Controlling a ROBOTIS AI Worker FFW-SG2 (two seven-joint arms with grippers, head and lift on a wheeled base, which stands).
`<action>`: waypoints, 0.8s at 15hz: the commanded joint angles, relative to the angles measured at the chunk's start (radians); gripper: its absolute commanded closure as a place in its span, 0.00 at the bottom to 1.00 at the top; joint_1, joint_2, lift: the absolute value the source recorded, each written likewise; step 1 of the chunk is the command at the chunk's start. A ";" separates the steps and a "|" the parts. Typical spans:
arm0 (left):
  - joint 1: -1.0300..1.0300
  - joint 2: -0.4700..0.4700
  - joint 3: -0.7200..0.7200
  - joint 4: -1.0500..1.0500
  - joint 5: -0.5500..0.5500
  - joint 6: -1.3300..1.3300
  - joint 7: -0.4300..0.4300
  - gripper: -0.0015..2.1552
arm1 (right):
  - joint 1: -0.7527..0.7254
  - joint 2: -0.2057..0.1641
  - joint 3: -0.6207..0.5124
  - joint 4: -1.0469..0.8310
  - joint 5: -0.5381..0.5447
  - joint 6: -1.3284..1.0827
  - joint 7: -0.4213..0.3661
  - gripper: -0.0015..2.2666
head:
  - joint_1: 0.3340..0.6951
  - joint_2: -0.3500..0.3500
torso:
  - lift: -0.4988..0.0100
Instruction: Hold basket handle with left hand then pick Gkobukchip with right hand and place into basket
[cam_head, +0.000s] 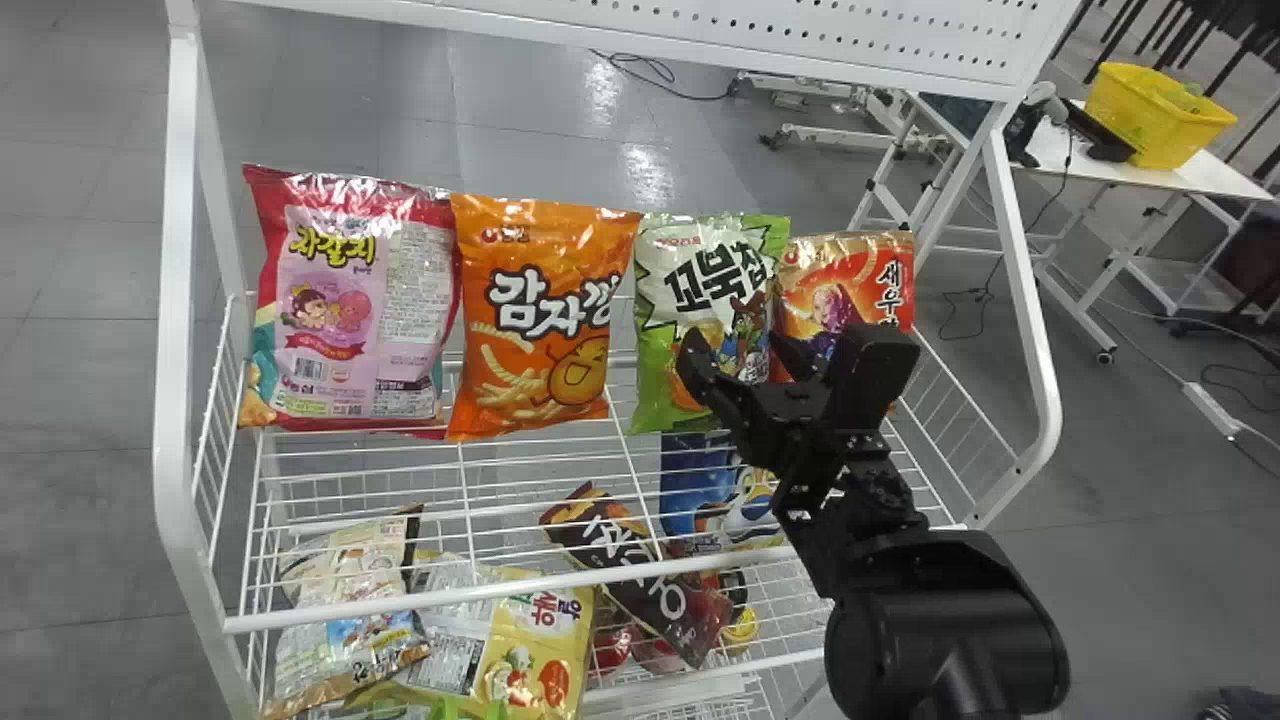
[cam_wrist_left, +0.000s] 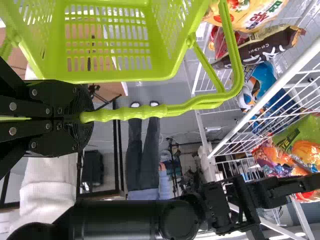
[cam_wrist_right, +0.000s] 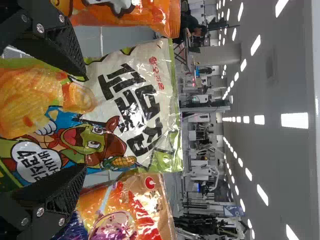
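At the upper rack shelf, the right jaws stand wide apart, empty, before the upright Gkobukchip — the left jaws are closed on the basket handle. Holding is done — gripping the snack and placing it into the basket remain.

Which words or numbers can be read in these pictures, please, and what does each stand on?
"꼬북칩": green bag
"4": green bag's white bubble
"감자깡": orange bag
"자갈치": pink bag
"새우": red bag
"새우", "알": yellow bag
The brown bag's word and the remaining print are too small, blurred or hidden to read.
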 joint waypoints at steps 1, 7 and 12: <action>-0.002 -0.003 0.000 0.005 -0.004 0.001 -0.001 0.98 | -0.015 0.000 0.004 0.018 0.004 -0.009 -0.002 0.10 | 1.00 0.00 | 0.92; -0.025 -0.003 -0.002 0.021 -0.007 0.001 0.008 0.98 | -0.052 -0.002 0.006 0.061 0.023 -0.006 -0.002 0.22 | 1.00 0.00 | 0.92; -0.030 -0.003 -0.006 0.024 -0.010 0.001 0.011 0.98 | -0.049 -0.005 0.023 0.064 0.020 -0.006 -0.002 0.67 | 1.00 0.00 | 0.92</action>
